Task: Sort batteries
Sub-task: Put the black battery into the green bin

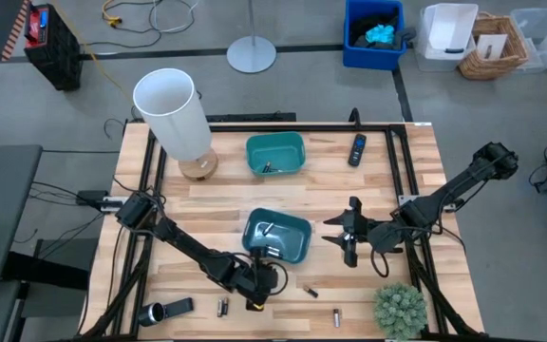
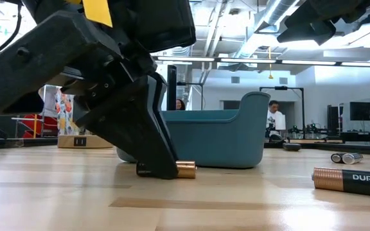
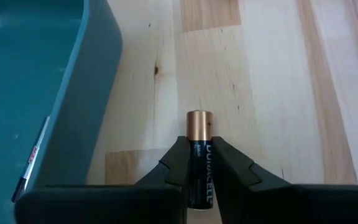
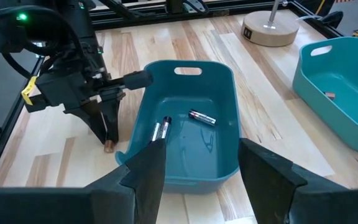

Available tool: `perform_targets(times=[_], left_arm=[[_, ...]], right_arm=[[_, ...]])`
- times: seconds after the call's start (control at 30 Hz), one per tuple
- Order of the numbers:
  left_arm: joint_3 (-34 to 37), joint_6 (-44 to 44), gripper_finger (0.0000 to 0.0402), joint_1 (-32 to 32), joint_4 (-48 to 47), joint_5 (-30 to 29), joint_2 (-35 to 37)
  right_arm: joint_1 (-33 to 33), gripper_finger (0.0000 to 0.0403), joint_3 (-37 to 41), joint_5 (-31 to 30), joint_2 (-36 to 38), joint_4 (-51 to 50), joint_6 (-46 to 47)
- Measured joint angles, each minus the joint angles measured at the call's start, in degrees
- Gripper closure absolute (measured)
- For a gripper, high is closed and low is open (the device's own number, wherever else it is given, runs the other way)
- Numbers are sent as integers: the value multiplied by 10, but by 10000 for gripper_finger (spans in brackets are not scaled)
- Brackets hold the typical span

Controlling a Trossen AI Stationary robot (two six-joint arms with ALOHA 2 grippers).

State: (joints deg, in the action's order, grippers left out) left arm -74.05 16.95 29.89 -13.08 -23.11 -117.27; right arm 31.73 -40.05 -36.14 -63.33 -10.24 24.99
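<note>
- Battery (image 3: pixel 199 155) lay on the table (image 3: pixel 260 74) beside the teal bin (image 3: pixel 36 93), copper end protruding.
- Left gripper (image 3: pixel 199 167) was clamped on it (fingers on both flanks).
- Right gripper (image 4: pixel 197 168) hovered half-open, holding nothing.

Grey floor (image 1: pixel 302 28), blue crate (image 1: pixel 373 33), wicker basket (image 1: pixel 492 43)

A white-shaded lamp (image 1: pixel 176 114) stands near the tabletop's far left corner, a small green plant (image 1: pixel 399 309) at its near right corner.
</note>
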Motion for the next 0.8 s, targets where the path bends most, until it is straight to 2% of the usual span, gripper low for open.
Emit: perform_targets(times=[0.5,0.8], left_arm=[[-44,-48,364,1,3,-13,-1],[-85,-94,364,15,-31,-56,25]], right_arm=[[0,187,0,0,0,0,0],[0,187,0,0,0,0,-9]])
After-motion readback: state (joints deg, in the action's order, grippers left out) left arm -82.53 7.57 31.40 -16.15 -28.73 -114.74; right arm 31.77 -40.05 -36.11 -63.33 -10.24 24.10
